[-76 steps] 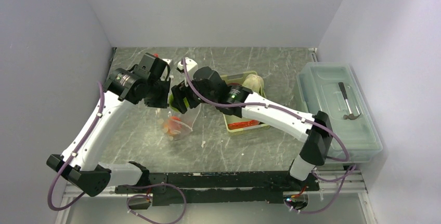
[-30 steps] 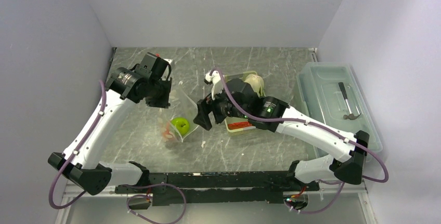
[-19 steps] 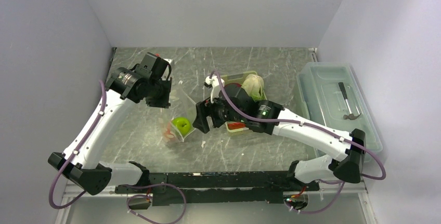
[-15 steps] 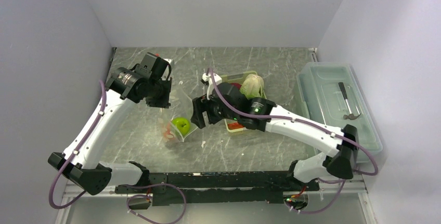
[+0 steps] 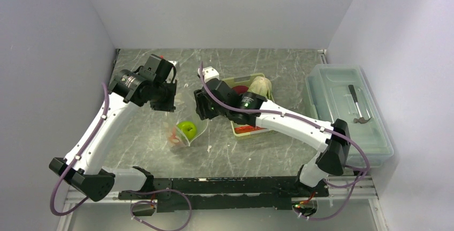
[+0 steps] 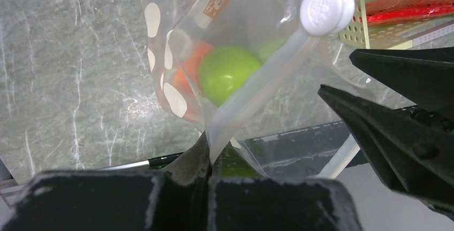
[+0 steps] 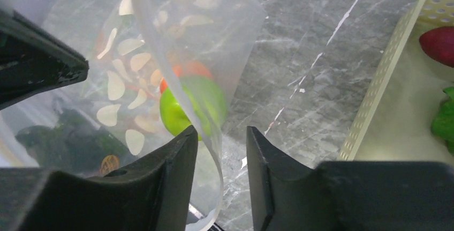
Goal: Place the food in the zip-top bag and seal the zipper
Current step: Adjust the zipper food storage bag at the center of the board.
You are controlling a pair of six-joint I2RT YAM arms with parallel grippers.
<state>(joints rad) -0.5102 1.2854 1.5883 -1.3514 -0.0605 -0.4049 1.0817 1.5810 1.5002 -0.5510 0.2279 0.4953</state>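
Our left gripper [image 6: 206,158] pinches the zipper [image 6: 251,97] of the zip-top bag [image 6: 176,32], which hangs between both arms; its free rim runs down, unpinched, between the 2 spread fingers of our right gripper [image 7: 220,134].

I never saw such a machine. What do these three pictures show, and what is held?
Two robot arms, left and right, work on a table. The wide picture looks down from above; the other two come from a camera on each wrist. The left hand pinches the mouth edge of the clear dotted bag, which holds a green round fruit and an orange-red ball. The right hand is open around the bag's edge. A yellow-green basket and a clear lidded box stand nearby.
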